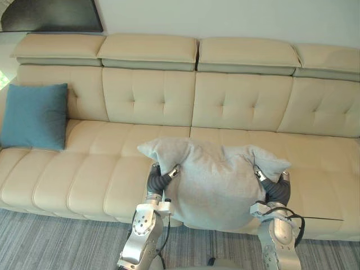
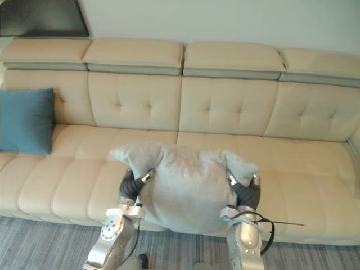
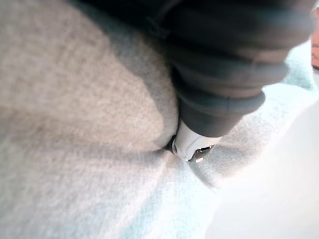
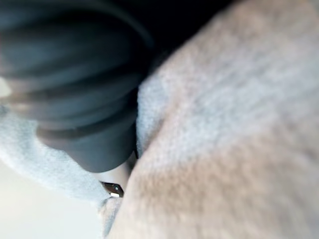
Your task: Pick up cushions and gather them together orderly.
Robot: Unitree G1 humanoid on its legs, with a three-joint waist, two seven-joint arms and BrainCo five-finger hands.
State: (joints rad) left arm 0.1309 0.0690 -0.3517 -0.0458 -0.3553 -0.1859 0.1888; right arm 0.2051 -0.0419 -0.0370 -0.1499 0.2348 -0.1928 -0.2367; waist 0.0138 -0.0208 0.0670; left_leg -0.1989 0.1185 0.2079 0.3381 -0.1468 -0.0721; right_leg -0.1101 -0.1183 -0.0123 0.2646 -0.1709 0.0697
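Grey cushion point(image 1: 216, 183) — soft, light, sagging — up over near edge of sofa point(image 1: 101, 169), squeezed at its sides between left hand point(image 1: 158, 179) and right hand point(image 1: 273, 187); closure of either buried in fabric, cannot tell. Likely best gripped at both flanks. Blue cushion point(image 1: 35, 115) far left.

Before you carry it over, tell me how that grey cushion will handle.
Probably soft and floppy: the grey cushion dents where the left hand and right hand squeeze its sides, and its corners flare. Likely light for its bulk, held only at its sides. Its fuzzy cover should resist slipping.
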